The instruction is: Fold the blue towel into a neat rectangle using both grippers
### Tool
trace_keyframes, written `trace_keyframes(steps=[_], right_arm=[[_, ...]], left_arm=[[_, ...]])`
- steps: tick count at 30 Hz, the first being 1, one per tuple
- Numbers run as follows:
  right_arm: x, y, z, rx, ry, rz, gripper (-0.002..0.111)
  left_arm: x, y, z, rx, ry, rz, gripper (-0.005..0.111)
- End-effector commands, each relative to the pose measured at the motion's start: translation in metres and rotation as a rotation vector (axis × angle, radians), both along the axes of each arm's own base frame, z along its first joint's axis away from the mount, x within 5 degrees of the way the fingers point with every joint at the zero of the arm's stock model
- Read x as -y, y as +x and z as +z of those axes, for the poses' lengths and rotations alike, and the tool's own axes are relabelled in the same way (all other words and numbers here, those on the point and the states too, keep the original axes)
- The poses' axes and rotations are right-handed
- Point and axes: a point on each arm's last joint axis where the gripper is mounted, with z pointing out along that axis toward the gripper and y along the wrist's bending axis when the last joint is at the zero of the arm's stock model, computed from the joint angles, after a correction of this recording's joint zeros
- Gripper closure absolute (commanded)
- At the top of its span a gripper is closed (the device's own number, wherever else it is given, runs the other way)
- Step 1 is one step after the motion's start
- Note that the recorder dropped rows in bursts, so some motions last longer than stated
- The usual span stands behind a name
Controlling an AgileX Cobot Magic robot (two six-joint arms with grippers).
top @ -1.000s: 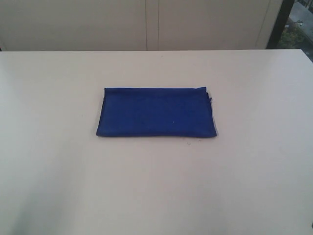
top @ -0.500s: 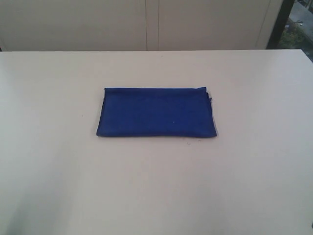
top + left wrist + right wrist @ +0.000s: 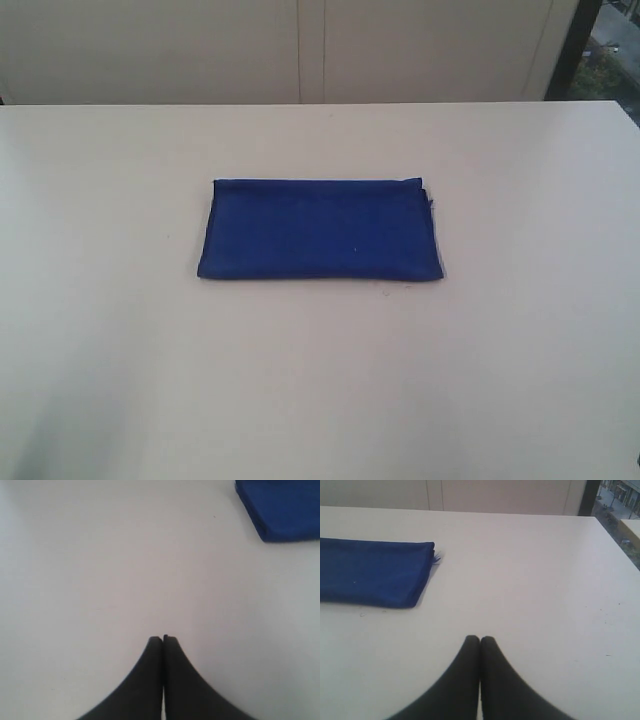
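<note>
Blue towel (image 3: 320, 230) lies flat near the middle of the pale tabletop (image 3: 320, 390). It is folded into a long rectangle, with its long side running across the exterior view. Edges fairly even. At the far right corner the layers sit slightly offset, and a short loose thread (image 3: 438, 558) sticks out.

Left gripper (image 3: 163, 640): jaws pressed together, holding nothing, over bare tabletop. It is well apart from the towel; only one towel corner enters the left wrist view.

Right gripper (image 3: 480, 639): jaws likewise closed tight and empty, over bare tabletop. It sits off the towel's right short end, not touching it.
</note>
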Motion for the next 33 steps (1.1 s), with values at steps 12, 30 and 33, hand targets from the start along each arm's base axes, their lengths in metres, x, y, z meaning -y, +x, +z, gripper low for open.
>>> trace_keyframes(steps=[12, 30, 33], right_arm=[[0.0005, 0.0002, -0.0003, 0.015, -0.006, -0.006, 0.108], [0.0005, 0.0002, -0.0003, 0.015, -0.006, -0.006, 0.108], [0.0005, 0.0002, -0.0003, 0.015, -0.006, -0.006, 0.108]], left_arm=[[0.0001, -0.0002, -0.0020, -0.014, -0.066, 0.031, 0.107], [0.0001, -0.0002, -0.0020, -0.014, -0.066, 0.031, 0.107], [0.0001, -0.0002, -0.0020, -0.014, -0.066, 0.031, 0.107]])
